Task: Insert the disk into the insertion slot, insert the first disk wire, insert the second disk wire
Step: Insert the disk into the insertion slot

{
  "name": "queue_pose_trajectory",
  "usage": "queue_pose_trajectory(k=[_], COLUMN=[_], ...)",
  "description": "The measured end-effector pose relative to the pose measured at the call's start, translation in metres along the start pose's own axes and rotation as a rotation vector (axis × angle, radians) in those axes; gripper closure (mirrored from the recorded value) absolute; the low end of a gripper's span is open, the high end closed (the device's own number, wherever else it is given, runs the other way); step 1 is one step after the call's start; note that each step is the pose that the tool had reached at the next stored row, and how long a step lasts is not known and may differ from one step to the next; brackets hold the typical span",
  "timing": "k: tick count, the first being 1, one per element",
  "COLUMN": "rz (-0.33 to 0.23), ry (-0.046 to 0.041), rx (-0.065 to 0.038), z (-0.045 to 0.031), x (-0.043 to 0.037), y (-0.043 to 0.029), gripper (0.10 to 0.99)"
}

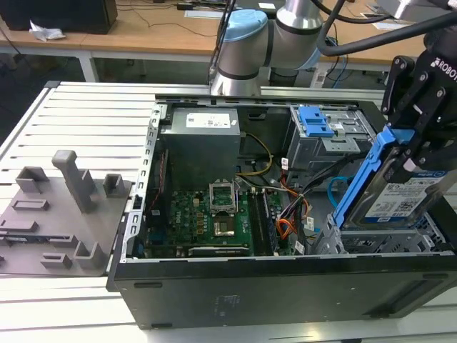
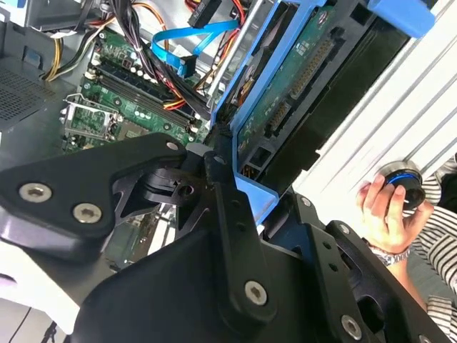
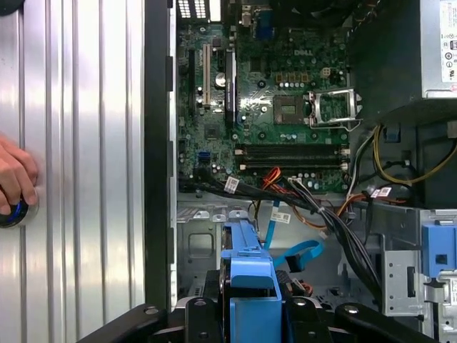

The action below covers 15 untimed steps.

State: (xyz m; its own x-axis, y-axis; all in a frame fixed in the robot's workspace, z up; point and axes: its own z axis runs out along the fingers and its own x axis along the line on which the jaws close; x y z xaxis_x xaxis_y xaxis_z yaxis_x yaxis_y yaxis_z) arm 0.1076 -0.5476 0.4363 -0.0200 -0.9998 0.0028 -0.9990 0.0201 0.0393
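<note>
one open computer case (image 1: 285, 286) is holding one perforated grey insertion slot (image 1: 378, 241) at its four o'clock corner in the exterior view. one gripper (image 1: 410, 153) is clenching the one disk (image 1: 403, 196), silver, white-labelled, blue-framed, tilting just above that slot. one thin blue second disk wire (image 1: 334, 189) is looping at the disk's nine o'clock.

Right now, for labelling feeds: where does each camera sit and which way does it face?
Exterior view: off the arm, looking down into the open computer case; arm and fingers holding the disk show.
First wrist view: by the wrist, facing the motherboard; fingers show.
Second wrist view: by the wrist, along the disk's circuit side; fingers show.
Both wrist views share the light blue cable and a person's hand.
</note>
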Motion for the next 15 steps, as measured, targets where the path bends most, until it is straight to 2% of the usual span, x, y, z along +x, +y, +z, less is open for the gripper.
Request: queue_pose_trajectory(k=[6, 15], rz=[0.000, 0.000], ry=[0.0000, 0.0000], rx=[0.000, 0.000], z=[0.0099, 0.0173], x=[0.0000, 0.0000], y=[-0.0003, -0.0006], gripper=[0.718, 0.718])
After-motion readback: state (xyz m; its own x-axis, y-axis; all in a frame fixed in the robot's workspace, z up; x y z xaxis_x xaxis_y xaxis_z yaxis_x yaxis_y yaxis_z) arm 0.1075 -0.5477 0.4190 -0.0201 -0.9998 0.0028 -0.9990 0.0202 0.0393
